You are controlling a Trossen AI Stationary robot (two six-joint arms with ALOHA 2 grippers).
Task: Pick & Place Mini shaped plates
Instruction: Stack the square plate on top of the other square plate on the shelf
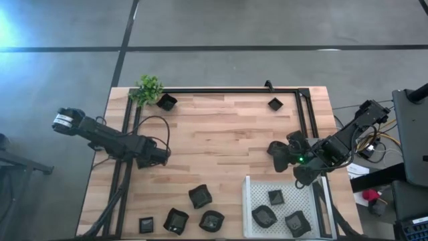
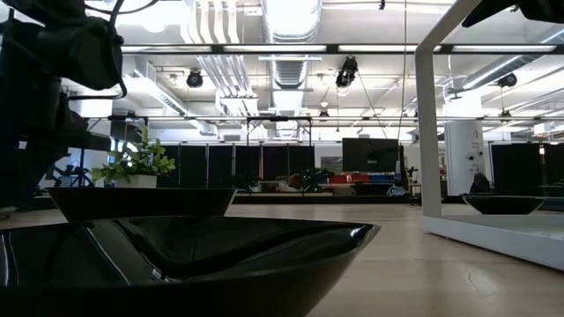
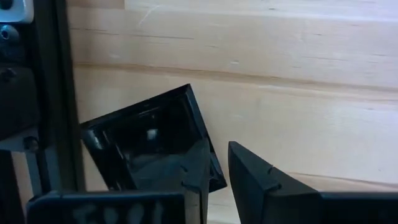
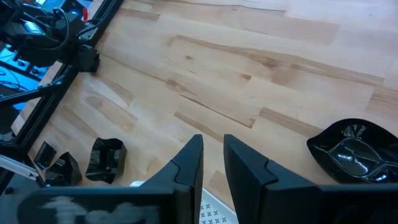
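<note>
Glossy black mini shaped plates scattered on the worktop, both end effectors narrowly parted and holding nothing

The mini shaped plates (image 1: pixel 200 196) look light, stiff and slick, likely brittle if dropped, so the raised rim seems the best place to pinch, one finger inside and one outside. Most lie along the lower edge of the high view, three already in the white tray (image 1: pixel 249 201) at lower right, two more near the upper edge, one beside the plant (image 1: pixel 148 88) and one far to the right. The left end effector (image 1: pixel 163 155) sits at centre left; in its wrist view a square plate (image 3: pixel 149 134) lies just beyond its fingertips, lower left of frame, not gripped. The right end effector (image 1: pixel 275 153) hovers just above the tray, a wavy plate (image 4: pixel 354 152) lying at right of its wrist view, apart from its fingers
</note>
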